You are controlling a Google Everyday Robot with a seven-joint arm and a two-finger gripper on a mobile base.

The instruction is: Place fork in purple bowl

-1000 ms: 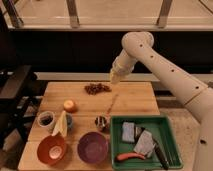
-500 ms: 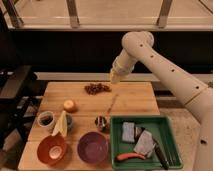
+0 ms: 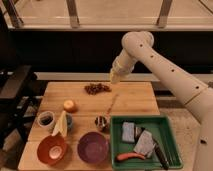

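Gripper [image 3: 115, 77] hung over the table's [image 3: 136, 99] far edge; fork [image 3: 112, 104] lay untouched.
It was pinched closed on nothing, at 12 o'clock from the fork, which rested on bare wood at 1 o'clock from the purple bowl [image 3: 93, 147].

Arm [image 3: 170, 75]: single limb, off-white throughout, clad in smooth moulded shells with a dull finish. Segments are thick and tubular, broadest at the right side and slimmer toward the tip. Joint housing [image 3: 137, 41]: large, rounded and bulbous, in the same off-white. Faint darker seams show where neighbouring shells meet. The wrist section is short and slightly stepped. Finer detail on the shells cannot be made out. Gripper [image 3: 115, 76]: small, tapering, pale yellowish-cream, a shade warmer than the arm. It is above the far edge of the table [image 3: 135, 97], right of the middle.
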